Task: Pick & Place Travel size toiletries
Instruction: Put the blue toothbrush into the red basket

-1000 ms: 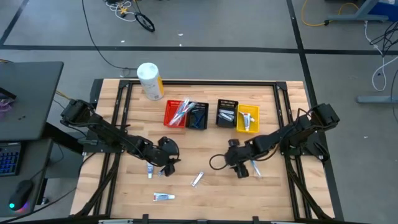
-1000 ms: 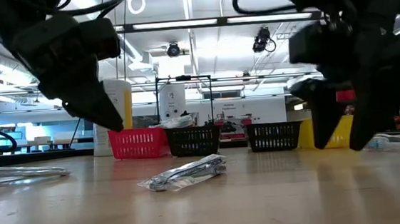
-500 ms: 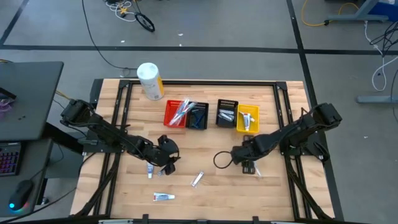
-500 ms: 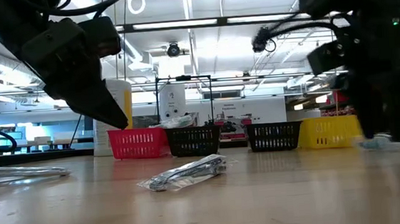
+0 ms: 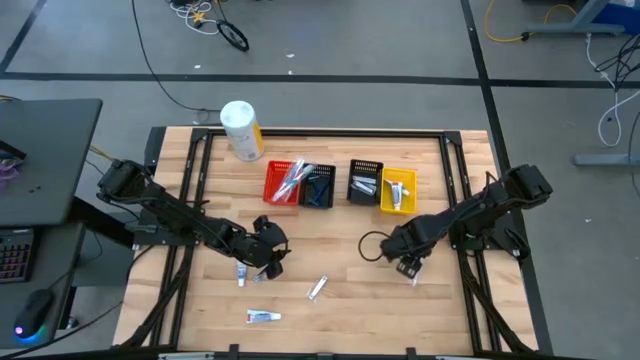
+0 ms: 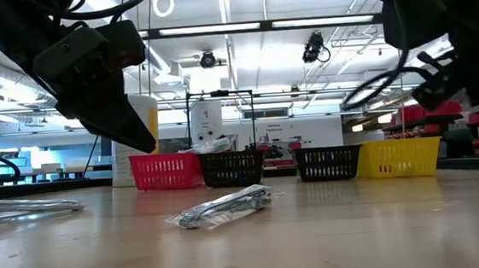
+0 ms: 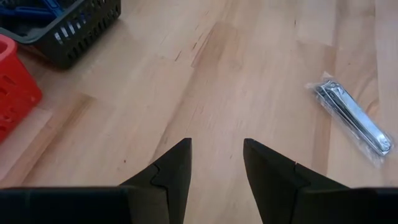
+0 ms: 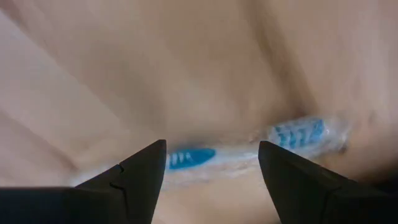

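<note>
Toiletries lie scattered over the wooden worktop (image 5: 340, 310). Nearest the front edge rests a small white toothpaste tube (image 5: 262, 317), and a little farther in a wrapped nail clipper (image 5: 318, 288) lies tilted near the middle; the left wrist view shows it (image 7: 353, 113) ahead of that arm's fingers, apart from them. A second small tube (image 5: 241, 272) lies just beside the left pincer (image 5: 268, 262), which hangs low over the board with its fingers (image 7: 176, 171) parted and nothing between them. On the other side, the right pincer (image 5: 408, 262) stands wide open directly over a wrapped blue-and-white toothbrush (image 8: 242, 152); the brush lies flat on the wood across the gap between the two fingers, not yet gripped. In the high view the brush (image 5: 413, 275) peeks out just beside that pincer.

Farther back, four slotted bins stand in a row: a red bin (image 5: 283, 183) with toothbrushes in it, a black bin (image 5: 320, 187) touching it, then, after a gap, another black bin (image 5: 365, 181) and a yellow bin (image 5: 398, 191) holding a tube. At the far left corner lies a white-and-yellow cylinder container (image 5: 241, 130).
</note>
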`<move>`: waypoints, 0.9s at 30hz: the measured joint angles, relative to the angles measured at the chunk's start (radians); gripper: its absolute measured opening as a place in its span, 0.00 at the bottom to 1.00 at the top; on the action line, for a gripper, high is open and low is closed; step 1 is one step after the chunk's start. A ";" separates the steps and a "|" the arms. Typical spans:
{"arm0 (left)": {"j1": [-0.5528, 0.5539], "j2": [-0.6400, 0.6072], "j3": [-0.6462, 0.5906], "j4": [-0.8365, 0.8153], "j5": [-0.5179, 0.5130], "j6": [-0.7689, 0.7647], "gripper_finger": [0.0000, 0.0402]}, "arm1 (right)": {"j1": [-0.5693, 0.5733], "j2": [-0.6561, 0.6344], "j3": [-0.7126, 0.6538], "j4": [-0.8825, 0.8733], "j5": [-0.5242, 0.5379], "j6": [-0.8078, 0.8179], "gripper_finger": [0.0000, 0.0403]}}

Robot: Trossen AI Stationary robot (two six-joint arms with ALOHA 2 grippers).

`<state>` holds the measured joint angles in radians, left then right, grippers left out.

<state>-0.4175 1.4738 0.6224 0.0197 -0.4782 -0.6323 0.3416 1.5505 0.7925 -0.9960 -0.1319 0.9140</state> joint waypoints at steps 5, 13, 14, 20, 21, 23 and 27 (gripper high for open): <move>0.000 0.000 0.000 0.000 -0.002 0.000 0.39 | 0.000 -0.004 0.000 -0.016 -0.048 0.048 0.66; 0.000 0.000 0.000 0.001 0.000 -0.003 0.39 | -0.006 -0.019 0.010 -0.102 -0.237 -0.181 0.66; 0.000 0.000 0.000 0.001 0.000 -0.009 0.39 | -0.006 -0.021 0.016 -0.129 -0.253 -0.229 0.66; 0.000 0.000 0.000 0.001 0.000 -0.007 0.39 | 0.033 -0.021 0.012 -0.156 -0.155 -0.512 0.66; 0.000 0.000 0.000 0.001 0.000 -0.008 0.39 | 0.047 -0.021 0.008 -0.151 -0.119 -0.544 0.66; 0.000 0.000 0.000 0.001 0.000 -0.011 0.39 | 0.079 -0.021 -0.004 -0.119 -0.072 -0.587 0.66; 0.000 0.001 0.000 0.001 0.000 -0.011 0.39 | 0.143 -0.021 -0.038 -0.055 -0.060 -0.676 0.66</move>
<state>-0.4175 1.4746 0.6224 0.0212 -0.4778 -0.6434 0.4847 1.5295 0.7550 -1.0509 -0.1921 0.2381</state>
